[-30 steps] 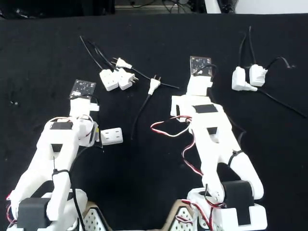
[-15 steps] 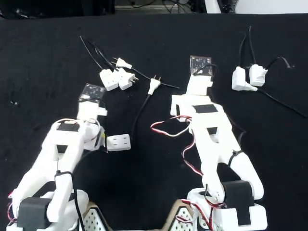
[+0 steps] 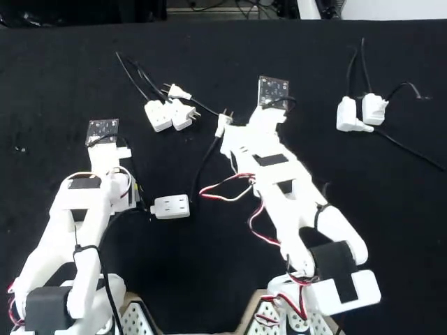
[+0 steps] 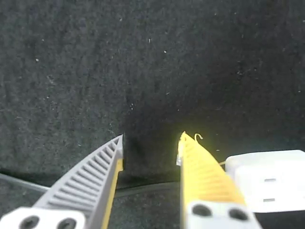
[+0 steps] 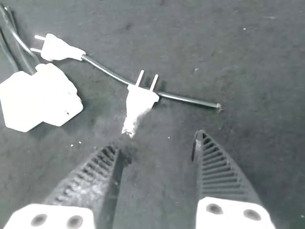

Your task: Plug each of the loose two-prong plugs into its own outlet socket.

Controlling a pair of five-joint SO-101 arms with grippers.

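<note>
Right fingers (image 5: 209,167) stand part open and empty, just short of the white two-prong plug (image 5: 139,102). Its prongs point to the black desk's (image 3: 56,70) far edge. The high view adds its black cable (image 3: 205,159) trailing nearward. Left fingers (image 4: 200,167) are open and empty beside the white outlet block (image 4: 267,181).

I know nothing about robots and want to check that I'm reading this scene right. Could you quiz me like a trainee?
1. True or false: the right gripper is shut on a plug.
2. What lies right beside the left gripper? A) a white outlet socket B) a screwdriver C) a cup
3. Fill in: the loose plug just ahead of the right gripper shows ___ prongs.
Key: 1 false, it is open; 2 A; 3 two.
</note>
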